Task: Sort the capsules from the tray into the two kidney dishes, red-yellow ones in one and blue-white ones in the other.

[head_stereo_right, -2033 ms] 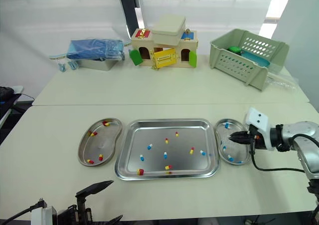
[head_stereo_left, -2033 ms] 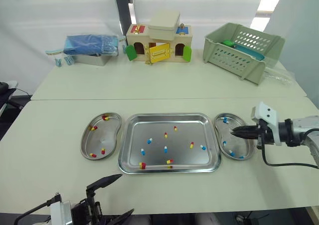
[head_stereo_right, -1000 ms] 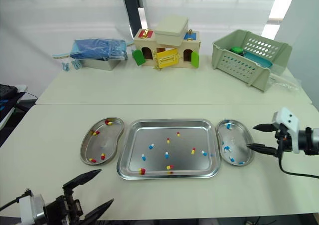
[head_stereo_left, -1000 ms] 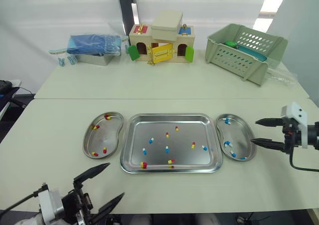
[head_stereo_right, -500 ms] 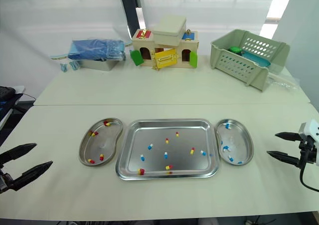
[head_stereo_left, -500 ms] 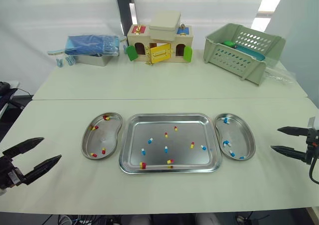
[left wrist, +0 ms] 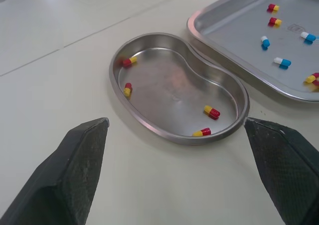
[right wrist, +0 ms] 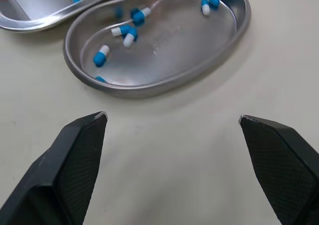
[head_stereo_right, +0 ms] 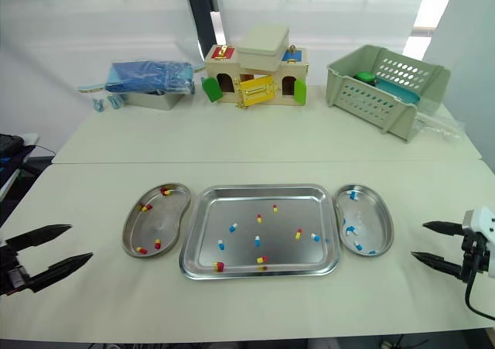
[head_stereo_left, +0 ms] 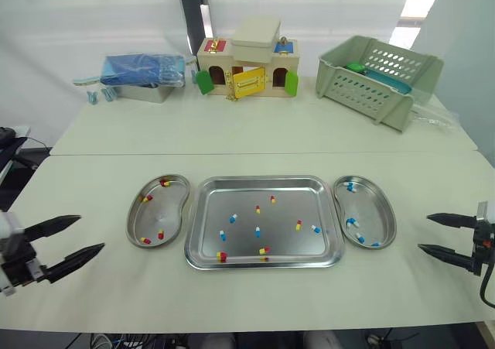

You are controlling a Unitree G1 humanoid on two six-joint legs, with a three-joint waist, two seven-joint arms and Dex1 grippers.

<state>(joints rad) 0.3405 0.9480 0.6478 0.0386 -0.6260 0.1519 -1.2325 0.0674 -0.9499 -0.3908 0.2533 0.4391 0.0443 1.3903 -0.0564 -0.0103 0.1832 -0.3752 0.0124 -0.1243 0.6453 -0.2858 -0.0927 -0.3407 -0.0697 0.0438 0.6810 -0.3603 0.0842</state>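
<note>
Steel filled the middle of the near table (head_stereo_left: 255,302) as I watched: the tray (head_stereo_left: 232,180) sat flat, with one kidney dish just beside each of its short ends. Loose on the tray floor I counted five red-yellow capsules (head_stereo_left: 298,225) and four blue-white capsules (head_stereo_left: 233,218), scattered apart from one another, with two of the red-yellow ones close to the near rim. The left kidney dish (head_stereo_left: 162,210) held four red-yellow ones, and the right kidney dish (head_stereo_left: 375,217) held several blue-white ones. My left gripper (head_stereo_left: 91,233) hung over bare tabletop well to the left of its dish, fingers spread wide and empty. My right gripper (head_stereo_left: 424,232) was likewise off to the right of the other dish, fingers wide apart, nothing between them. On the far table stood a toy house (head_stereo_left: 246,59) and a pale green basket (head_stereo_left: 379,78).
</note>
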